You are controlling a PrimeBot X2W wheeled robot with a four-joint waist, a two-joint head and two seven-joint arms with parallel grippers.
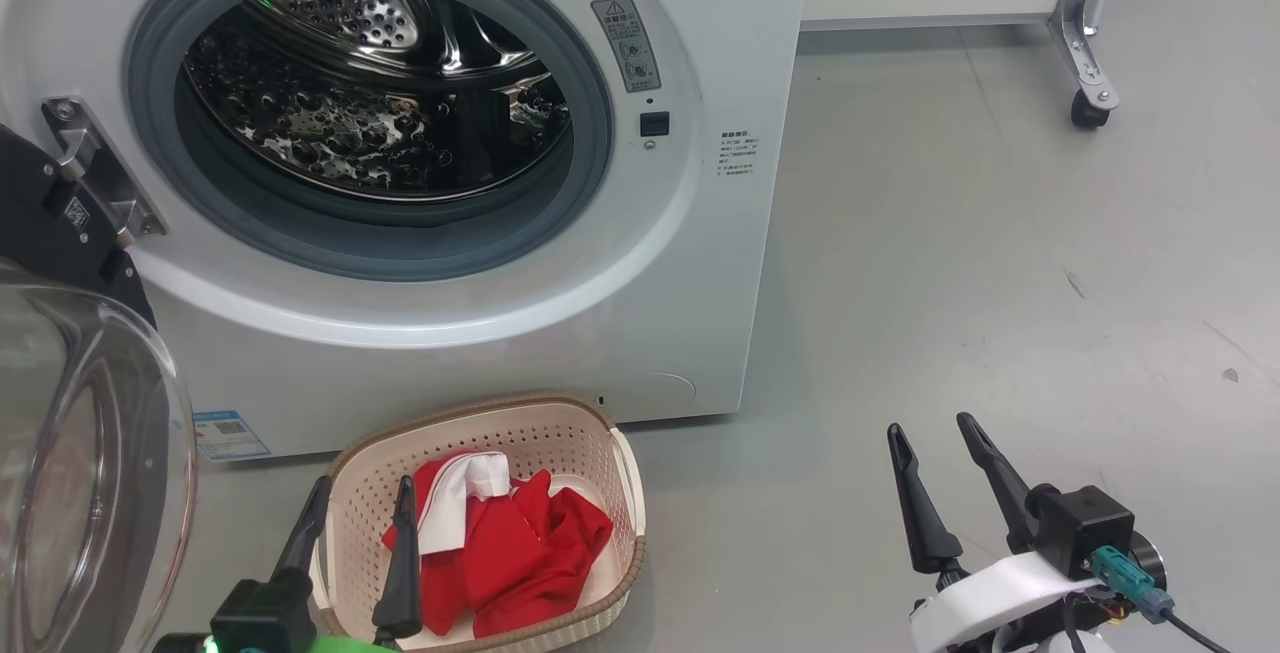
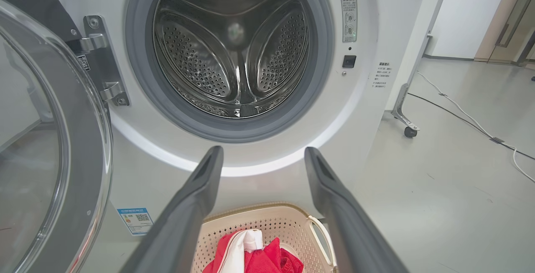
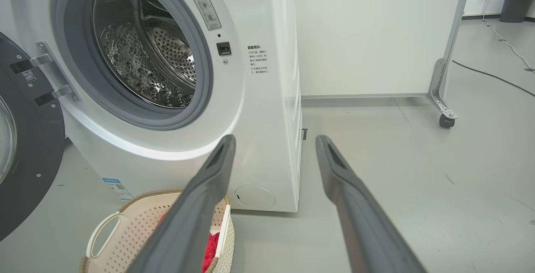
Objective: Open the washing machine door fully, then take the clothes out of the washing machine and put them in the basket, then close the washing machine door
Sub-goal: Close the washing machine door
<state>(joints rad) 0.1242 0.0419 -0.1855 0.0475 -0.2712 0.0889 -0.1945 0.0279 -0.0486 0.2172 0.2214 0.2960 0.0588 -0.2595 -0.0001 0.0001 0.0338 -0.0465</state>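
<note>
1. The clothes (image 1: 500, 543) are lying in the basket (image 1: 560, 443), just before the washing machine (image 1: 450, 353); its drum (image 1: 380, 113) is showing empty.
2. The washing machine door (image 1: 90, 433) is standing open on the robot's left, so closing it is judged the step in hand.
3. The left gripper (image 1: 363, 483) is hovering by the basket, jaws spread and empty; the right gripper (image 1: 930, 425), also open and empty, is over bare floor to the right.
4. Pushing is best applied on the black rim far from the hinge (image 1: 95, 178), following its arc.

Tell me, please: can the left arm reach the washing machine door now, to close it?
Probably yes. The washing machine door stands open to the left of the open, empty left tool, with nothing between them. The basket sits under the tool, not in that path.
</note>
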